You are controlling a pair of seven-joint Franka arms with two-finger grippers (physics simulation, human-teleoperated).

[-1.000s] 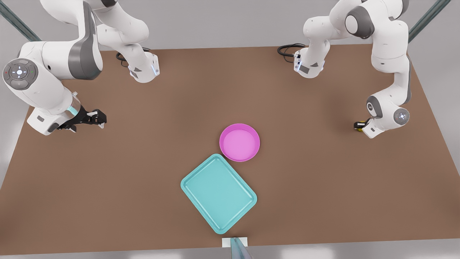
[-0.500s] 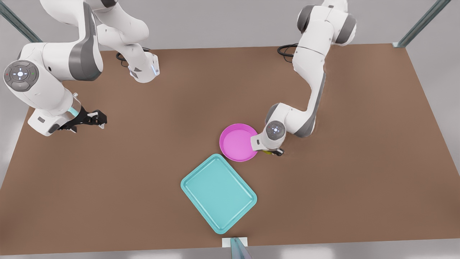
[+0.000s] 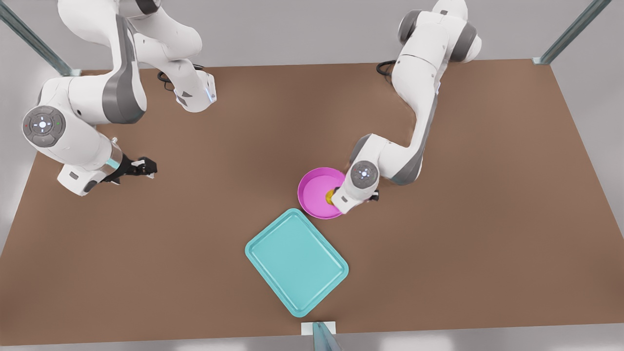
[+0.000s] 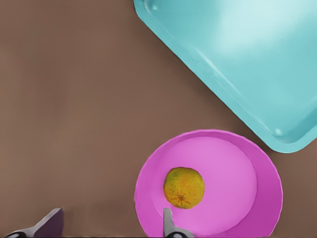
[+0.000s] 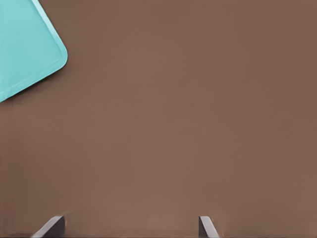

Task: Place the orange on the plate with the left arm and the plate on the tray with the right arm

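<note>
The orange (image 4: 184, 187) lies on the pink plate (image 4: 247, 163), off-centre, with no finger touching it. My left gripper (image 4: 109, 225) hovers over the plate's rim, open; one fingertip (image 4: 167, 220) sits close beside the orange. In the front view this arm's hand covers the plate's (image 3: 314, 192) right edge, and the orange (image 3: 330, 196) peeks out beside it. The turquoise tray (image 3: 296, 261) lies just in front of the plate, with nothing on it. My right gripper (image 3: 145, 167) waits open above bare table at the front view's left, far from the plate.
The brown table (image 3: 468, 234) spreads wide around the plate and tray. The arm bases (image 3: 195, 95) stand at the far edge with cables beside them. A corner of the tray (image 5: 25, 49) appears in the right wrist view. A small white block (image 3: 319, 329) sits at the near edge.
The left arm moved from beside the plate to over its rim and let go of the orange, which now lies on the plate. The right arm shifted slightly toward the middle.
</note>
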